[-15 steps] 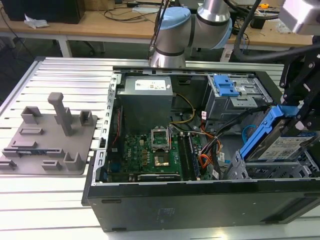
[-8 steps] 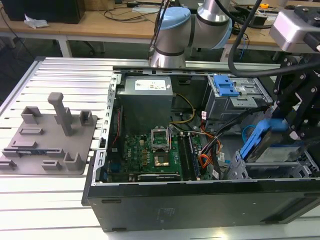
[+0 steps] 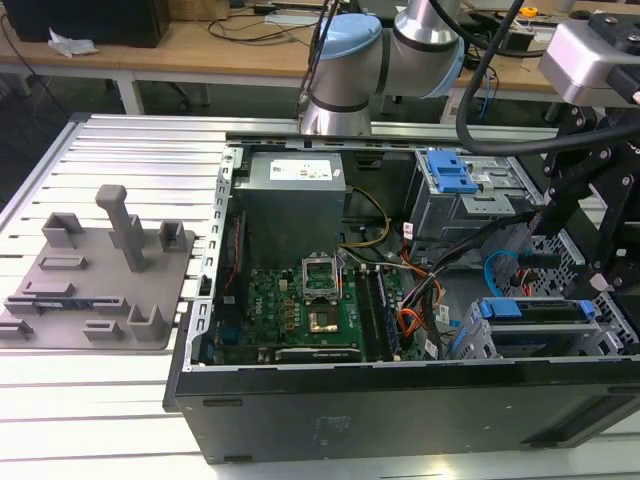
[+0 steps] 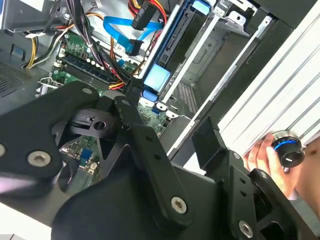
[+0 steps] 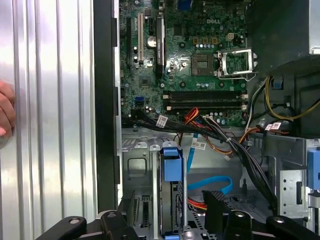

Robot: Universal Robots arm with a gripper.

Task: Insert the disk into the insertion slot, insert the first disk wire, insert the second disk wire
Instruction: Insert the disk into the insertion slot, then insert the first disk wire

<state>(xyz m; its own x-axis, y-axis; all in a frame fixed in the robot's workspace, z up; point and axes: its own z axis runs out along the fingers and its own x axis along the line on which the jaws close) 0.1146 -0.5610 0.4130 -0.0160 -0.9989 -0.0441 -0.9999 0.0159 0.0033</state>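
- A slotted metal tabletop [image 3: 130,150] is seen carrying an open computer case [image 3: 400,410].
- The gripper [image 4: 167,117] is held over the drive end of the case, its fingers [image 4: 205,137] spread apart with nothing between them.
- The insertion slot [image 3: 470,340] is set in a corner of the case, beside the motherboard [image 3: 300,300].
- The disk [image 3: 530,310] is seated in that slot, inside the case.
- The second disk wire [image 5: 212,182] is looped inside the case just beside the disk; whether its plug is seated cannot be told.
- The first disk wire [image 3: 409,322] is laid inside the case between motherboard and slot.
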